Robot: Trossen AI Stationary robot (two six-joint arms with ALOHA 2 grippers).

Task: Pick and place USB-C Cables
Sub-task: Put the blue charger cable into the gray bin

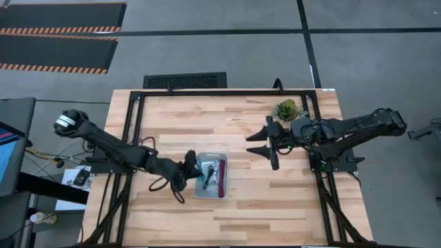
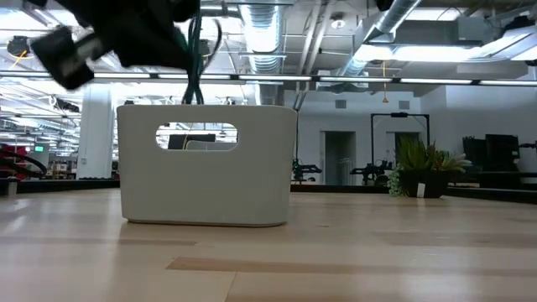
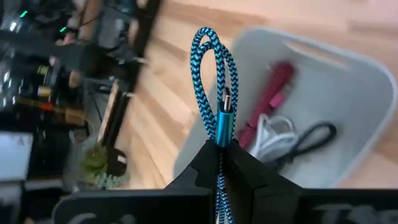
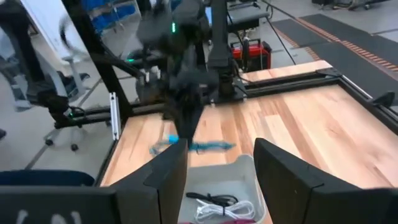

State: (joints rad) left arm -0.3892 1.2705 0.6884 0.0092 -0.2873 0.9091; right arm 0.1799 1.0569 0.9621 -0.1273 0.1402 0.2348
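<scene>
My left gripper is over the left rim of the pale grey tray and is shut on the teal-blue cable. The right wrist view shows this cable in the air above the tray. Inside the tray lie the dark red cable, the white cable and the black cable. In the low view the tray stands on the table, with the left gripper above its left part. My right gripper is open and waits in the air right of the tray. My left gripper pinches the teal-blue cable bundle between its two fingers, just behind the metal connector. A braided loop and the connector stick out past the fingertips. The fingers come from above, at a strong slant. The cable is lifted clear, above the tray.
A small green plant stands near the table's far right corner, beside the right arm. A black frame runs along the table's left, right and far sides. Bare wood lies between the tray and the near edge.
</scene>
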